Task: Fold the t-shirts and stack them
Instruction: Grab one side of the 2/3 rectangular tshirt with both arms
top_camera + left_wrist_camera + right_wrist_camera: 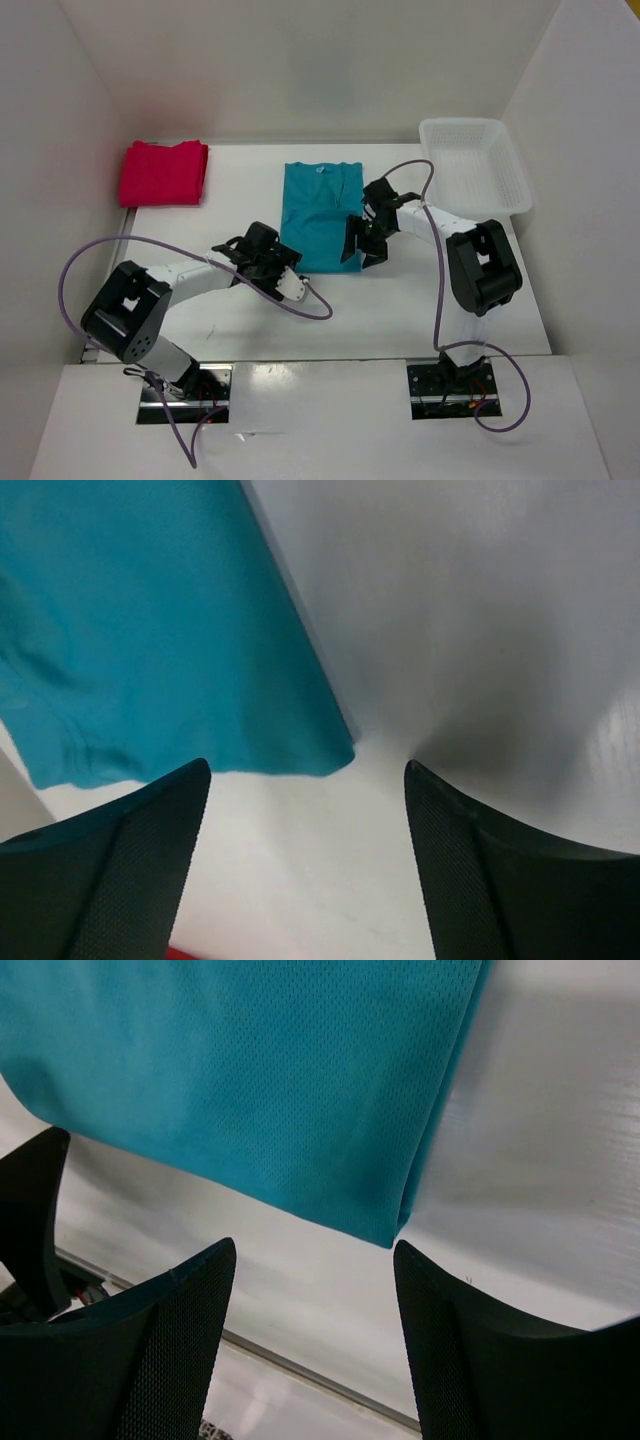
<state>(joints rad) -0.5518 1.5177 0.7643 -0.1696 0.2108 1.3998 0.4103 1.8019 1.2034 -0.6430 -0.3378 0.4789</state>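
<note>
— Crimson-red folded cotton t-shirt bundle (163, 172) lies in the far left corner of the white table (400, 310). Whether it's one shirt or two stacked, I can't tell from here.

— And the one being worked?

— Middle of the table: the teal-blue cotton t-shirt (318, 215), already narrowed into a long strip with its neck at the far end. The left gripper (305, 770) hovers at its near left corner, fingers spread, holding nothing. The right gripper (315, 1245) does the same at the near right corner, also parted and empty.

— So the near end gets folded up to the neck?

— I'd guess so. Both should pinch every layer right at the corners and lift together, level. Then they carry the near edge across to the neck and lay it down without dragging the strip crooked.

— Anything in the white plastic lattice basket (462, 123)?

— Nothing I can see. It sits at the far right edge, well apart from the shirts.
</note>
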